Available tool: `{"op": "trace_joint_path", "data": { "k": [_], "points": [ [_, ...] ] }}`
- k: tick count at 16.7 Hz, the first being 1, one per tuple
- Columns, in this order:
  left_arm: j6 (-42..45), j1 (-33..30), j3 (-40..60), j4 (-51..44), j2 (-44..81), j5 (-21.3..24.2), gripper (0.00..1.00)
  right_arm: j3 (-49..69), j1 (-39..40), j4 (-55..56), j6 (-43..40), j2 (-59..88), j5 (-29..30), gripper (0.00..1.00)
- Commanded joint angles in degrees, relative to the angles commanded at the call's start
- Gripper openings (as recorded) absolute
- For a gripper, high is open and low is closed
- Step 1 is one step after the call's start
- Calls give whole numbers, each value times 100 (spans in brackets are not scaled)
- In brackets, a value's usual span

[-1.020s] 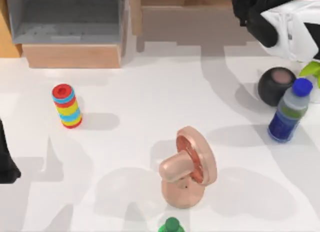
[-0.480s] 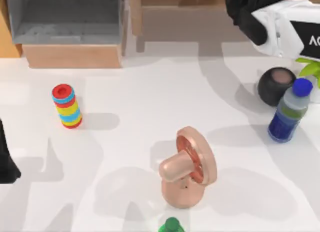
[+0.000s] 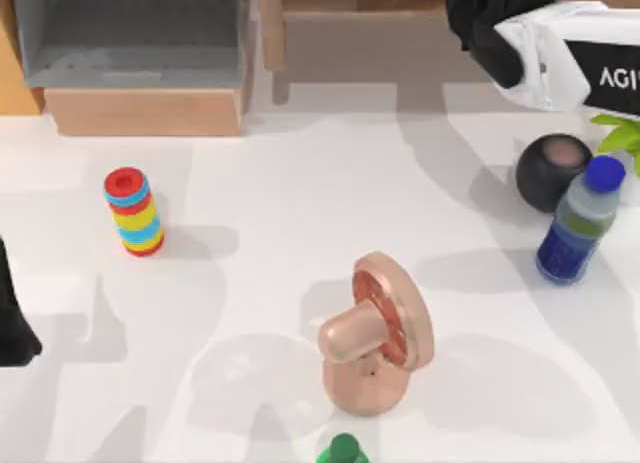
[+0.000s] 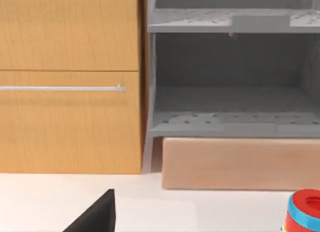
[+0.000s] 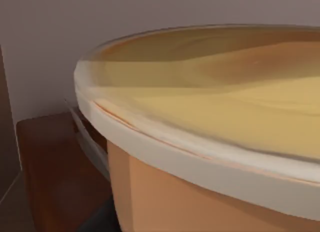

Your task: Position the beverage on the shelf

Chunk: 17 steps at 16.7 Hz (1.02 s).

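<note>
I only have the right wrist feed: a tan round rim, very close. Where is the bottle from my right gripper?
Observer: In the top view, the blue-capped bottle stands upright at the table's right side. The right gripper is at the far edge, well apart from it.
Operator: Anything crowding it?
Observer: A black round object sits just behind it. I cannot tell whether they touch.
Operator: And the shelf?
Observer: The grey shelf is at the far left corner. The left gripper is parked at the left edge.
</note>
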Motion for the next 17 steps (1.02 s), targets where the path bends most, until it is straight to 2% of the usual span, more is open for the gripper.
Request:
{"op": "trace_joint_path", "data": {
  "k": [12, 17],
  "points": [
    [0, 0, 0, 0, 0, 0, 100, 0, 0, 0, 0, 0, 0, 98],
    [0, 0, 0, 0, 0, 0, 100, 0, 0, 0, 0, 0, 0, 100]
  ]
}}
